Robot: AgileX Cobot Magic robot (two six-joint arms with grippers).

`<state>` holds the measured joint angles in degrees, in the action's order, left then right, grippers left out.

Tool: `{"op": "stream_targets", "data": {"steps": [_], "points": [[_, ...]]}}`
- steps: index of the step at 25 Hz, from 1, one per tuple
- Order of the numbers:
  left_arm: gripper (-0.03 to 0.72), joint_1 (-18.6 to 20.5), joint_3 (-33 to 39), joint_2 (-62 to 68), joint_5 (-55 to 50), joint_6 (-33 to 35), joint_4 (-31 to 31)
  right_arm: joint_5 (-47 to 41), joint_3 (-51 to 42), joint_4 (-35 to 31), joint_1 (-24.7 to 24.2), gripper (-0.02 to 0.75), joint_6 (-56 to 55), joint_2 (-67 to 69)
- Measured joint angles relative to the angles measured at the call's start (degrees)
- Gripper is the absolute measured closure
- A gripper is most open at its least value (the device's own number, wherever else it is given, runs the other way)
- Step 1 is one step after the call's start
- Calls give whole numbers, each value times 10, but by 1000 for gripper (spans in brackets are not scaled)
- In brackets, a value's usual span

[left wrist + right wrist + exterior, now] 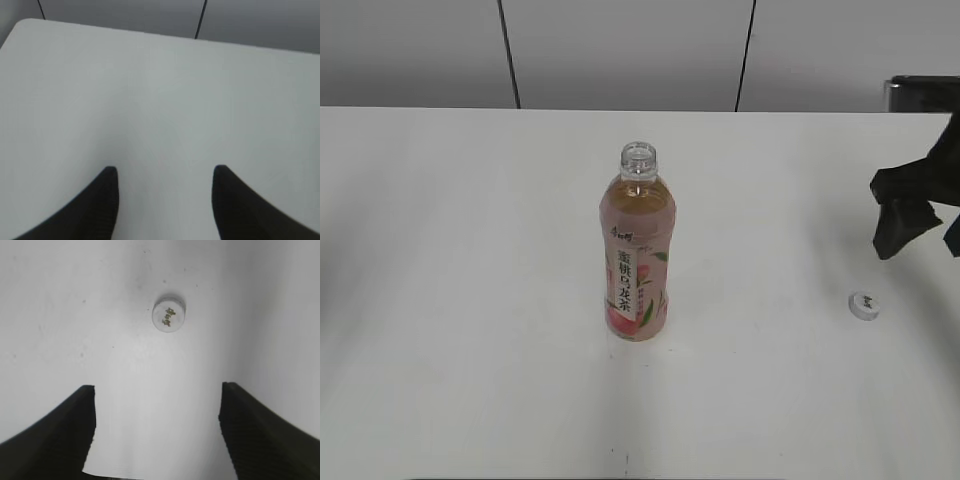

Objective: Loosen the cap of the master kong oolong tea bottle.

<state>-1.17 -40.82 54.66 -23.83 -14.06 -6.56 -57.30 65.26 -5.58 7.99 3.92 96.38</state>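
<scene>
The master kong oolong tea bottle [635, 250] stands upright in the middle of the white table [450, 300], its neck open with no cap on it. The white cap [863, 305] lies flat on the table at the right, apart from the bottle; it also shows in the right wrist view [169, 314], dark mark facing up. My right gripper [157, 390] is open and empty, above the table near the cap; it shows at the right edge of the exterior view [905, 215]. My left gripper [164, 172] is open and empty over bare table; it is out of the exterior view.
A grey panelled wall [620, 50] with dark seams runs behind the table's far edge. The table corner [25, 25] shows in the left wrist view.
</scene>
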Motion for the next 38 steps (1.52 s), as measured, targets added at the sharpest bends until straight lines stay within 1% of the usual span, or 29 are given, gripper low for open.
{"op": "stream_targets", "data": {"steps": [4, 8, 10, 13, 14, 16, 21, 24, 27, 29, 32, 38], "points": [[317, 0, 0, -113, -99, 6, 11, 9, -38, 1, 0, 159, 0, -72], [317, 0, 9, -183, -204, 28, 15, 14, -61, -12, 0, 159, 0, -135], [317, 0, 30, -220, -255, 59, 25, 15, -69, -17, 0, 159, 0, -163], [318, 0, 68, -288, -312, 117, 55, 5, -73, -20, 0, 159, 0, -209], [318, 0, 77, -307, -328, 127, 66, -1, -77, -20, 0, 159, 0, -222], [318, -1, 84, -349, -343, 141, 66, -18, -84, -20, 0, 159, 0, -255], [320, -4, 86, -424, -345, 145, 70, -49, -130, -21, 0, 159, 1, -341], [321, -10, 86, -468, -346, 145, 70, -61, -188, -14, 0, 159, 10, -402], [321, -29, 86, -500, -346, 145, 73, -61, -259, 8, 0, 159, 13, -476], [321, -40, 86, -512, -346, 145, 73, -64, -303, 26, 0, 159, 15, -549], [321, -45, 86, -525, -347, 145, 74, -63, -349, 36, 0, 159, 30, -638], [328, -45, 86, -550, -350, 145, 75, -62, -357, 41, 0, 159, 58, -811]]}}
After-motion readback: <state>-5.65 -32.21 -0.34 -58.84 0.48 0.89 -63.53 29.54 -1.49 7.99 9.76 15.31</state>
